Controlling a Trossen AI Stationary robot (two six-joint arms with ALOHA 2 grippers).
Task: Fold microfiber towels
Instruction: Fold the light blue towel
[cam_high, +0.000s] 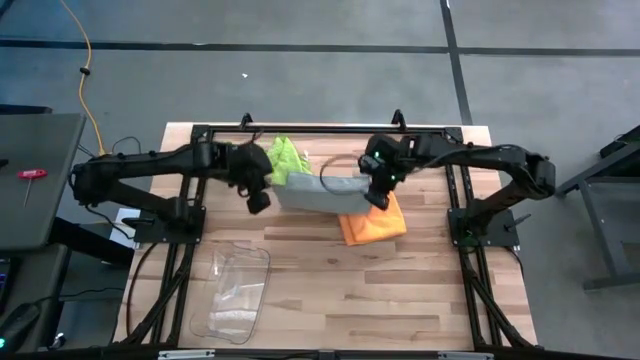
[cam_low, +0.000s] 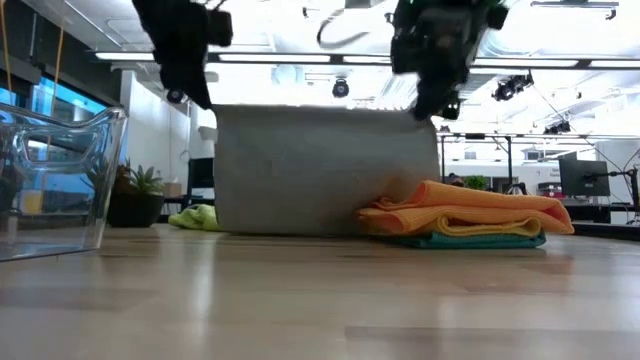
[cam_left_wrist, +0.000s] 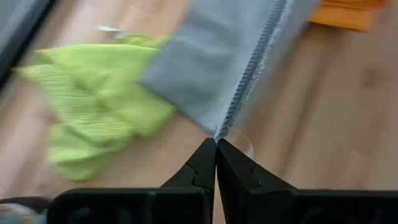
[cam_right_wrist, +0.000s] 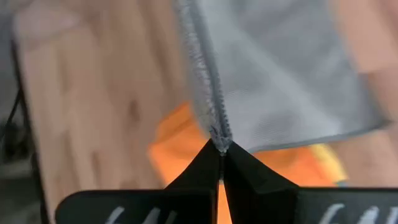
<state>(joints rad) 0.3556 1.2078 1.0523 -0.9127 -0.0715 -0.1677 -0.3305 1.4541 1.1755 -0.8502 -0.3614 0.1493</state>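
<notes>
Jaws of both arms are clamped on the grey towel (cam_high: 318, 192): the left gripper (cam_left_wrist: 216, 144) pinches one upper corner and the right gripper (cam_right_wrist: 221, 148) pinches the other, each set of fingers pressed together on the stitched hem. Held between them, the grey towel hangs as a flat sheet above the table (cam_high: 400, 290), its lower edge down at the tabletop in the low view. Behind it, on the left arm's side, the lime green towel (cam_high: 286, 158) lies crumpled on the wood, partly overlapped by the grey one in the left wrist view. On the right arm's side sits a stack of folded cloths: the orange towel (cam_low: 470, 208) on top, the yellow towel (cam_low: 480, 228) showing as a thin edge beneath it, and the teal towel (cam_low: 480, 241) at the bottom. A clear plastic bin (cam_high: 232, 290) stands on the near left part of the table, well apart from the towels. No brand, label or readable writing shows on any cloth or on the bin.
</notes>
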